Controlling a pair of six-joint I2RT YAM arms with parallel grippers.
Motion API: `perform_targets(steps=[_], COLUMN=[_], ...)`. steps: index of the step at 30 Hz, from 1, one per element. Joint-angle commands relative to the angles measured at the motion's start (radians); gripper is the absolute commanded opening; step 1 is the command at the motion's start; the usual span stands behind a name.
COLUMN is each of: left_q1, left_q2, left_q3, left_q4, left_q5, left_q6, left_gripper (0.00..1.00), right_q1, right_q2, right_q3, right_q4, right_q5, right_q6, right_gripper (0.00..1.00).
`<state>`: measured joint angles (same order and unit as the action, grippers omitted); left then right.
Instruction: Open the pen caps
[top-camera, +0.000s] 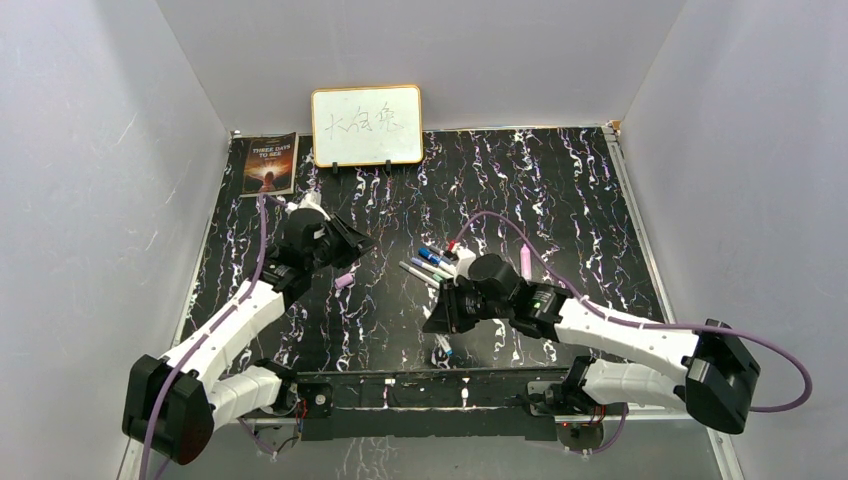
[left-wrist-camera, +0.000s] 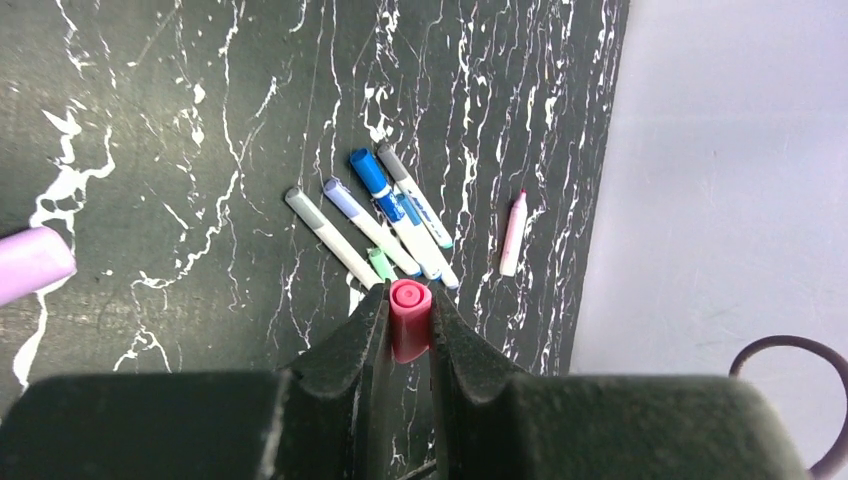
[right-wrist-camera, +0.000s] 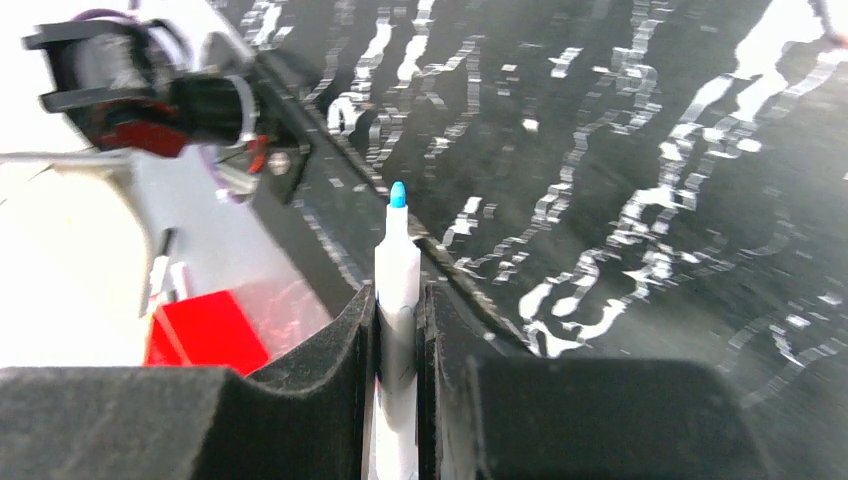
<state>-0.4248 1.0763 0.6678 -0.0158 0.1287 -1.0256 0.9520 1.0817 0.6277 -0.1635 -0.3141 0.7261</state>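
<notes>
Likely light, stiff and slick, the short pink plastic cap (left-wrist-camera: 410, 322) sits pinched between the left gripper's (left-wrist-camera: 409, 300) narrowed fingers, above the white markers (left-wrist-camera: 385, 225) clustered on the black marbled table (left-wrist-camera: 150, 120). The right gripper (right-wrist-camera: 397, 297) clamps a slim white-barrelled pen (right-wrist-camera: 397, 250) mid-barrel, seemingly the surest hold; only its wrist view shows the blue tip (right-wrist-camera: 398, 195) bare.
</notes>
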Motion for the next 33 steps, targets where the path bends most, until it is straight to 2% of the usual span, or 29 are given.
perform_targets(steps=[1, 4, 7, 14, 20, 25, 30, 33], left_q1=[0.016, 0.018, 0.018, 0.018, 0.018, 0.018, 0.019, 0.018], left_q2=[-0.011, -0.043, -0.091, -0.159, -0.153, -0.128, -0.1, -0.085], left_q3=[0.077, 0.08, 0.066, 0.018, 0.005, 0.008, 0.015, 0.014], left_q4=[-0.117, -0.205, -0.272, -0.332, -0.346, -0.353, -0.359, -0.356], left_q5=[-0.026, -0.031, -0.042, -0.032, -0.029, -0.04, -0.049, -0.046], left_q6=[0.095, 0.141, 0.163, 0.167, 0.179, 0.193, 0.206, 0.211], left_gripper=[0.0, 0.0, 0.0, 0.0, 0.0, 0.0, 0.0, 0.0], right_q1=[-0.002, -0.029, -0.109, -0.353, -0.473, -0.518, -0.53, -0.529], right_q2=[0.036, 0.149, 0.253, 0.411, 0.497, 0.554, 0.579, 0.58], right_q3=[0.146, 0.279, 0.365, 0.38, 0.383, 0.414, 0.425, 0.419], right_q4=[-0.232, -0.428, -0.54, -0.511, -0.437, -0.412, -0.395, -0.388], right_q5=[0.269, 0.487, 0.645, 0.812, 0.801, 0.746, 0.696, 0.683], right_q6=[-0.11, -0.181, -0.228, -0.332, -0.39, -0.403, -0.41, -0.41], right_gripper=[0.0, 0.0, 0.0, 0.0, 0.0, 0.0, 0.05, 0.11])
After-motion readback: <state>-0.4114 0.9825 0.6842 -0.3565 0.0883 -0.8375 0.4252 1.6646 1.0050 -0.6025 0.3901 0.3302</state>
